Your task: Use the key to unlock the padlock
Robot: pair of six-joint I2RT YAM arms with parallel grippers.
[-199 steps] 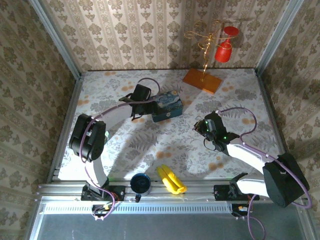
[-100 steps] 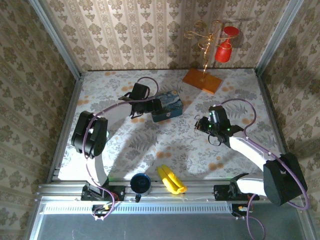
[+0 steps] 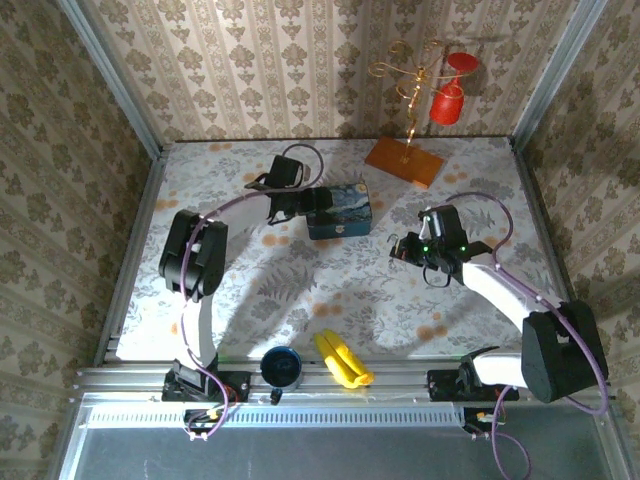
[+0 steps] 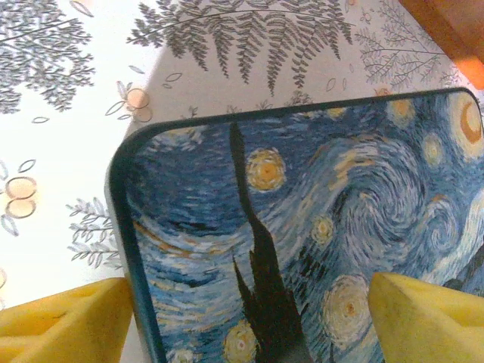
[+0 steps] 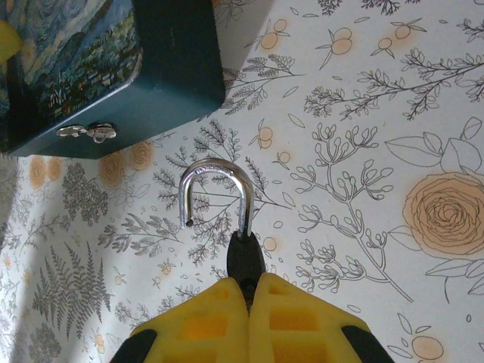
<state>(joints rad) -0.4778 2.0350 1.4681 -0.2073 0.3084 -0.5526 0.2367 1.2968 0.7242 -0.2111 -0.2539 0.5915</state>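
Note:
My right gripper (image 5: pixel 249 286) is shut on the dark body of the small padlock (image 5: pixel 245 257). Its silver shackle (image 5: pixel 214 193) stands up above the fingers, with the left end free of the body. In the top view the right gripper (image 3: pixel 404 248) hovers over the table, right of the blue painting-printed box (image 3: pixel 340 210). My left gripper (image 3: pixel 300 203) sits at the box's left end, open. In the left wrist view one yellow pad (image 4: pixel 68 325) is outside the box's (image 4: pixel 302 212) edge and the other is over the lid. The key is out of view.
A silver latch (image 5: pixel 89 132) sits on the box's dark front wall. A gold stand with one red glass (image 3: pixel 440 85) rises from an orange base (image 3: pixel 403 160) at the back. A blue mug (image 3: pixel 282 366) and a yellow object (image 3: pixel 343 360) lie at the near edge.
My left gripper has opened wider and shifted toward the back at the box's end; the box has turned slightly. The right arm has turned its gripper a little in place, still holding the padlock.

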